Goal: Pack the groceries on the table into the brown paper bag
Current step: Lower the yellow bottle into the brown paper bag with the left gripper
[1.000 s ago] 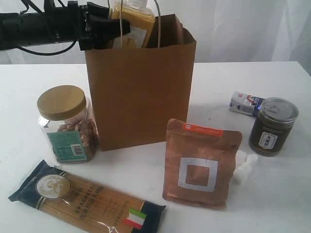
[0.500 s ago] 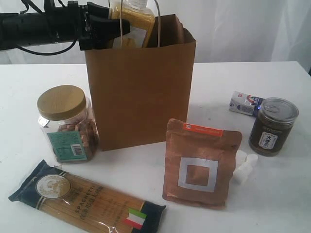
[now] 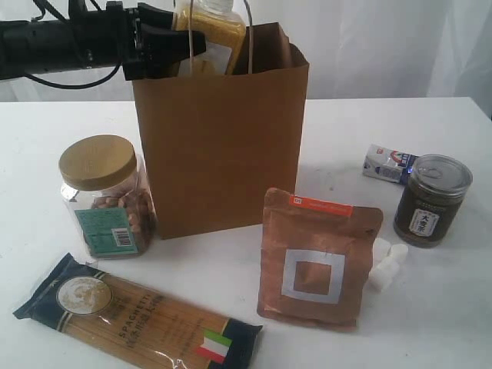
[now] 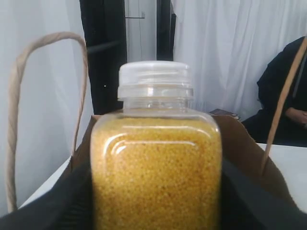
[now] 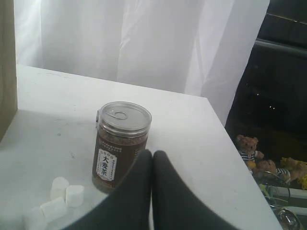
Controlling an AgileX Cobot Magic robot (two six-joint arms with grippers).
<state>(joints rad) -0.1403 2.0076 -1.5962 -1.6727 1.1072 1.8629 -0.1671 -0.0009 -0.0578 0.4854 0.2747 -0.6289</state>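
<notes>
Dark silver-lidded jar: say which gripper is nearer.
Right. The right gripper is beside the dark silver-lidded jar; the left gripper holds a yellow-grain bottle at the top of the brown paper bag.

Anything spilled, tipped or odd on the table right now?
Only small things: the white marshmallows lie loose and unwrapped on the table beside the copper pouch, and the small white-blue carton seems to lie on its side by the dark silver-lidded jar. Nothing looks spilled or damaged.
</notes>
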